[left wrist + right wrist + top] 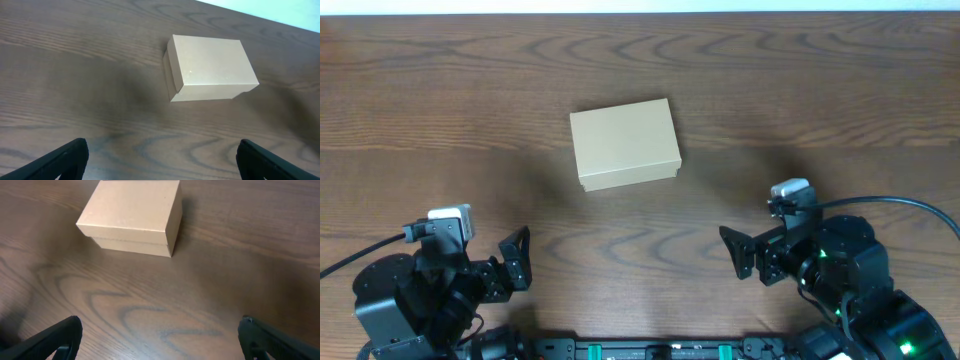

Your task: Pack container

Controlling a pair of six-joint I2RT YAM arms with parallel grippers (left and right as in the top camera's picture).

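Wooden table [840,90]: left gripper [523,258] and right gripper [730,254] gape wide, empty, clear of the container [624,143].

I am matte black all over: my left pincer [523,258] and right pincer [728,252] have dark, tapering fingers [65,157]. A grey-white camera block [448,218] caps each wrist, black cables [890,203] loop out, and green lights [820,262] glow on my right arm [855,255].

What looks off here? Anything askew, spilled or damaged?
Nothing is spilled or damaged. The container sits closed with its lid flush, turned slightly off the grain of the table. The left gripper and right gripper are open and well short of it. The only oddity is that no items to pack show in any view.
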